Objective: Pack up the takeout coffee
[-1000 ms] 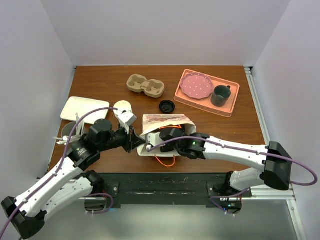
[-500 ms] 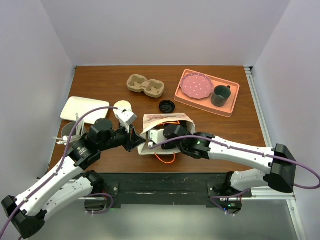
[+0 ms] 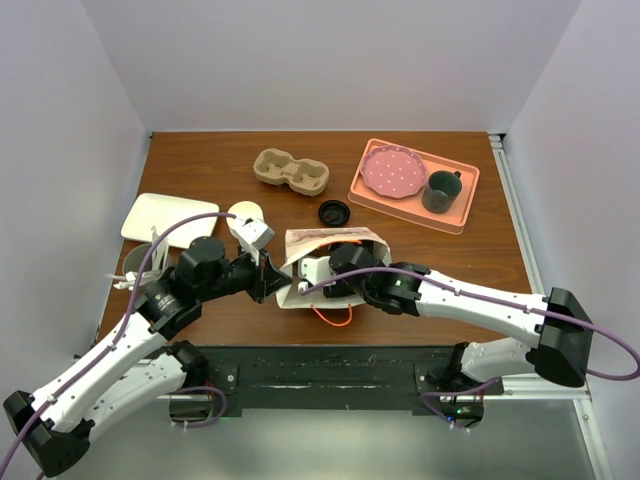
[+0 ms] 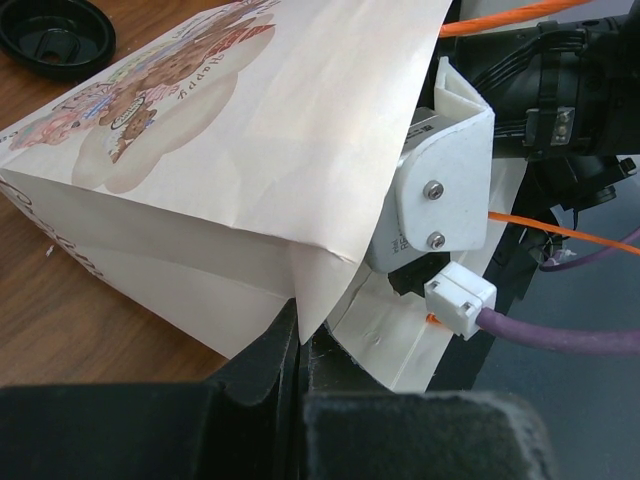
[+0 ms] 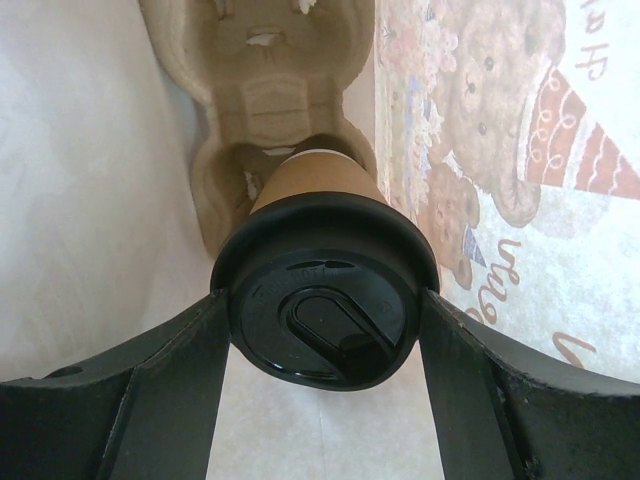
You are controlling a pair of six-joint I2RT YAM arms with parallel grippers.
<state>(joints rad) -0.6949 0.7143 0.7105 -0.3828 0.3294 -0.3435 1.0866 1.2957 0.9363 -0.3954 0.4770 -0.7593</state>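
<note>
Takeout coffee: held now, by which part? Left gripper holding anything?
Right gripper holds the takeout coffee by its black lid, clamped from both sides, inside the paper bag. Left gripper is pinched shut on the bag's open edge.

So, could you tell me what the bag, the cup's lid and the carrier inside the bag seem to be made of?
Bag: thin matte paper, judging by sharp creases and printed bears. Lid: moulded black plastic, slightly glossy, with an embossed sip tab. Carrier: probably moulded pulp, rough, beige, with ragged edges.
</note>
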